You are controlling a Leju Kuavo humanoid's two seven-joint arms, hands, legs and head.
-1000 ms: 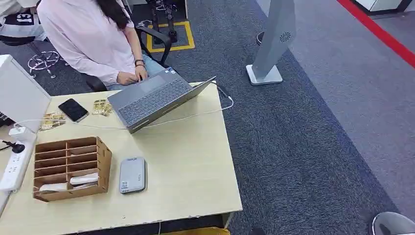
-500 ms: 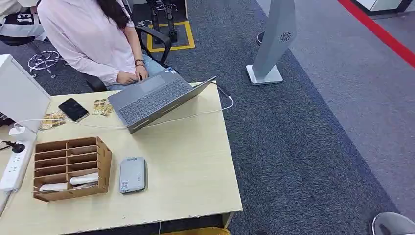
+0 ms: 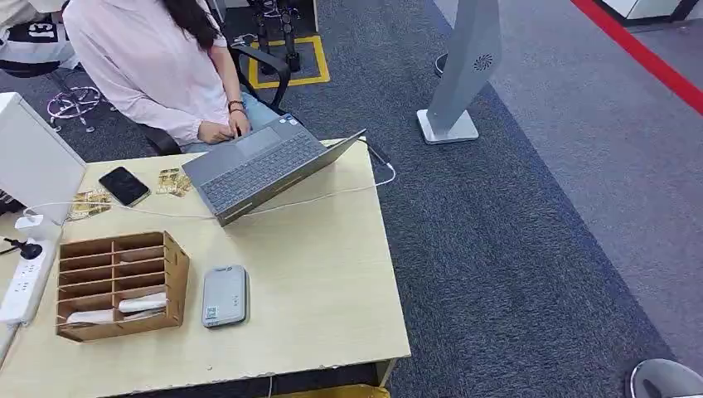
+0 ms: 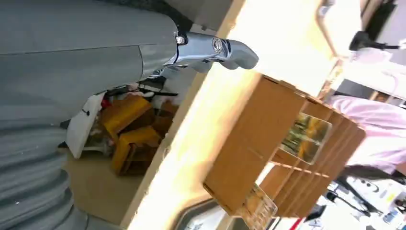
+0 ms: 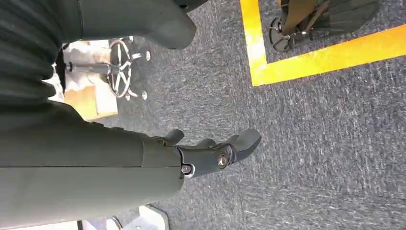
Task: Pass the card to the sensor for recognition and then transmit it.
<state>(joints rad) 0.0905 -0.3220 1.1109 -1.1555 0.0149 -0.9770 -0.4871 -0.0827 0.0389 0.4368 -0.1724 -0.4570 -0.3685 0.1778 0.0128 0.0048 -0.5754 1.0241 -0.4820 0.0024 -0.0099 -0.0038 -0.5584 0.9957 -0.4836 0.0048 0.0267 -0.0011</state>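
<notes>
Here you have the pale wooden desk (image 3: pixel 315 282) taking up the lower left of the head view, with grey carpet (image 3: pixel 530 249) spreading off toward three o'clock. At twelve o'clock from the desk a person (image 3: pixel 149 66) in a pale pink top sits with hands at an open grey laptop (image 3: pixel 257 170). At nine o'clock on the desk stands the brown slotted card rack (image 3: pixel 120 286), and just beside it toward three o'clock lies the flat grey sensor (image 3: pixel 225 296). A card (image 3: pixel 141 304) lies in the rack's nearest slot. A black phone (image 3: pixel 124 186) lies at eleven o'clock, near the laptop. Your left robot hand (image 4: pixel 210 48) hangs just above the desk, close to the rack, fingers out straight and holding nothing. Your right robot hand (image 5: pixel 210 153) hangs over the carpet, fingers loosely extended and apart, also holding nothing.
</notes>
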